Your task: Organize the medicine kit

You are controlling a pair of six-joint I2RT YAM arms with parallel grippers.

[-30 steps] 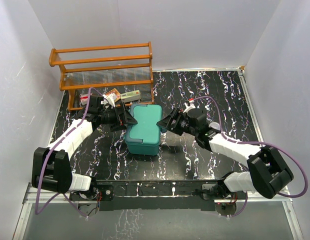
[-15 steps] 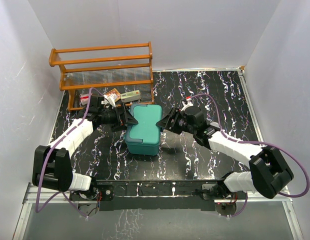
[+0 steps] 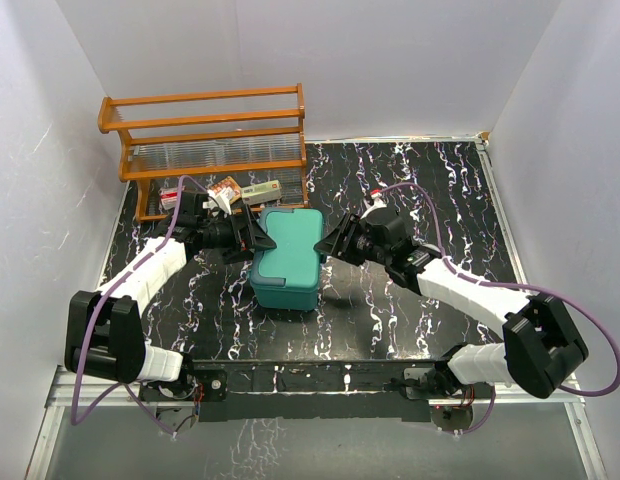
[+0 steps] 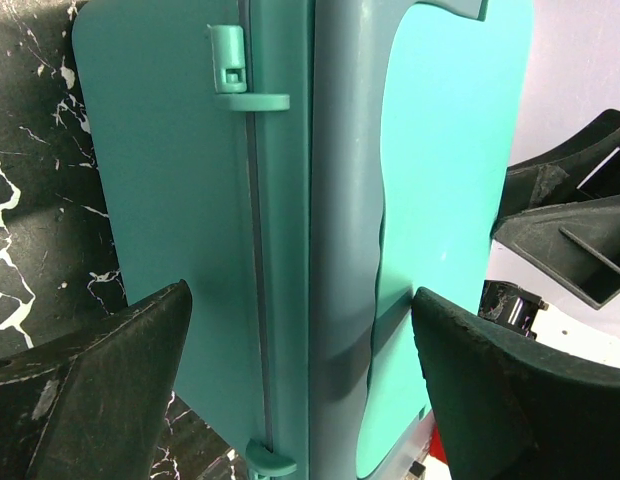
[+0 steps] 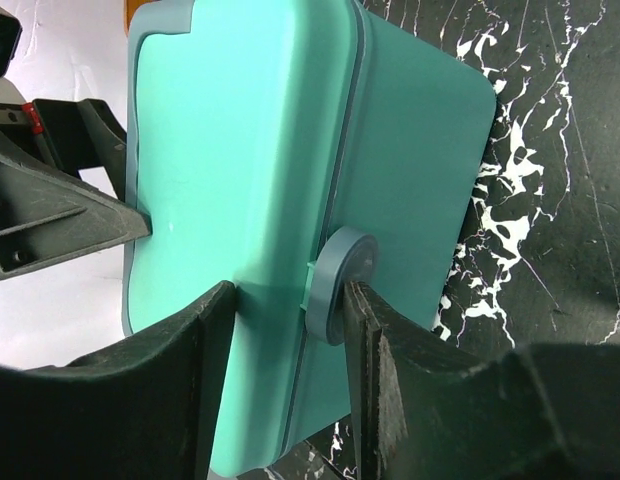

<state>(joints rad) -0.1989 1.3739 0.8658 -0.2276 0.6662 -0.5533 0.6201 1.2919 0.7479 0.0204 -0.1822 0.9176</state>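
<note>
Top external view showed, at the far left, the wooden rack [image 3: 205, 135] against the back wall, with a few small medicine boxes [image 3: 245, 189] lying in the bottom of it. Next to them the left gripper [image 3: 252, 237] reached in to the left side of the teal medicine kit [image 3: 290, 258], which stood closed on the black marble table [image 3: 430, 190] between the two arms. In the left wrist view its jaws stood wide apart, one finger low beside the case wall and the other over the lid; whether either touched the plastic could not be told, and it held nothing firmly. The lid seam and two small hinge tabs [image 4: 230, 72] ran along that side.

On the kit's right side, the right gripper [image 3: 328, 245] met the case. The right wrist view showed its fingers [image 5: 365, 330] narrowly parted around the round grey latch [image 5: 340, 283], close against it or just touching.

My judgement: the step in hand concerned the lid, with the left arm bracing the case and the right working the latch. Whether the latch was about to be released or had just been fastened, these pictures did not settle. Either way the next move called for a steady brace and careful force on the latch.
</note>
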